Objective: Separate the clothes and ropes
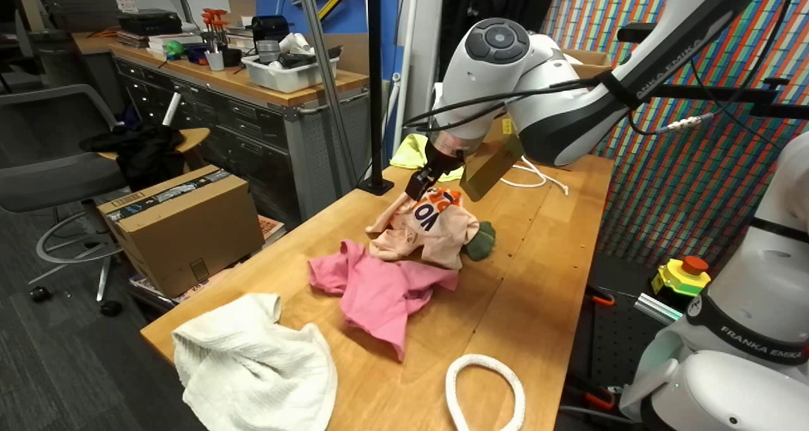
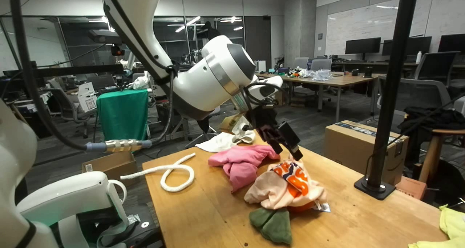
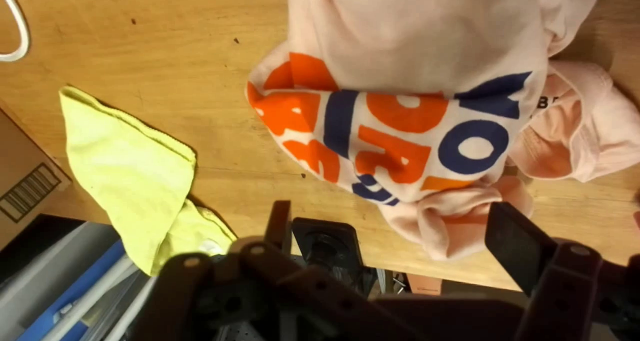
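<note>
My gripper [image 3: 390, 206] stands open above the table, nothing between its fingers. In both exterior views its tips [image 2: 298, 154] hover just over a pale cloth [image 2: 269, 190] with orange and navy lettering. A dark green piece [image 2: 272, 224] lies against that cloth, and some red fabric [image 2: 302, 207] peeks from under it. Beside them is a pink cloth [image 1: 382, 285], then a white cloth [image 1: 259, 361] at the table's end. A yellow-green cloth [image 3: 125, 176] lies apart. One white rope [image 2: 178, 188] is looped near the pink cloth; another rope [image 1: 537, 183] lies toward the opposite end.
A cardboard box [image 1: 490, 165] is by the yellow-green cloth, partly behind the arm. A black pole on a flat base [image 2: 376, 188] rises at the table edge near the pale cloth. Another cardboard box [image 1: 183, 229] sits off the table, beyond that edge.
</note>
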